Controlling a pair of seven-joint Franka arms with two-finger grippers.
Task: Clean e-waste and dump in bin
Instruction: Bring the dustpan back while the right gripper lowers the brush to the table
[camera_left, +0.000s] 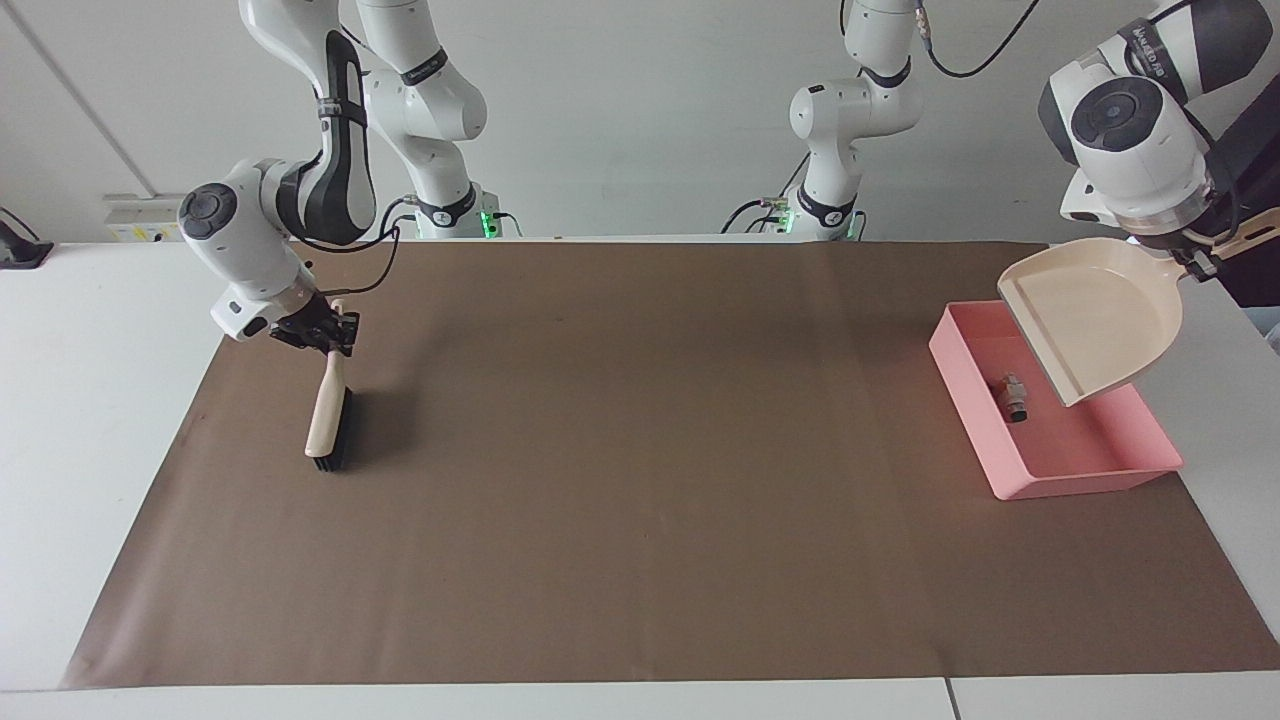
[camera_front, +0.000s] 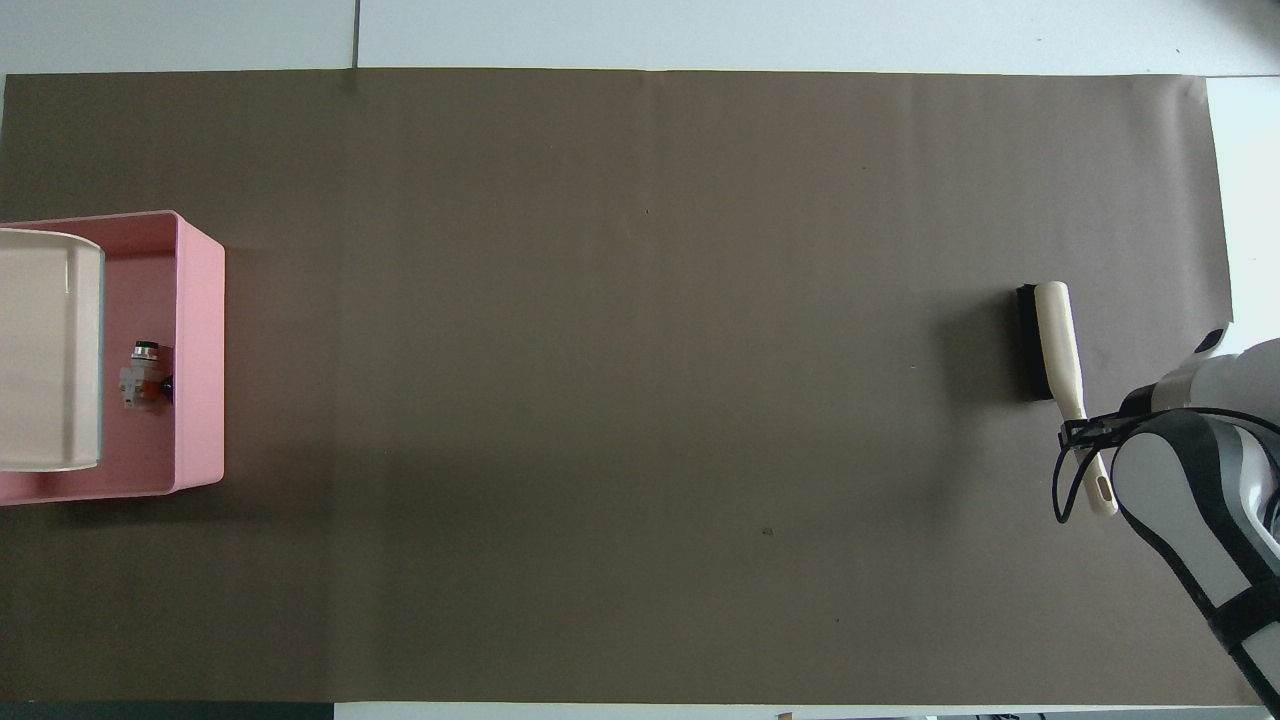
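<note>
E-waste in bin; left gripper above holding dustpan.

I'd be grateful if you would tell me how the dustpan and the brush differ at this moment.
The dustpan is raised and tilted over the pink bin, held at its handle by the left hand; the brush has its bristles down on the brown paper, held at its handle by the right hand. The dustpan is a broad scoop, the brush narrow with black bristles. The dustpan looks emptied: the e-waste lies in the bin. Both are beige.
</note>
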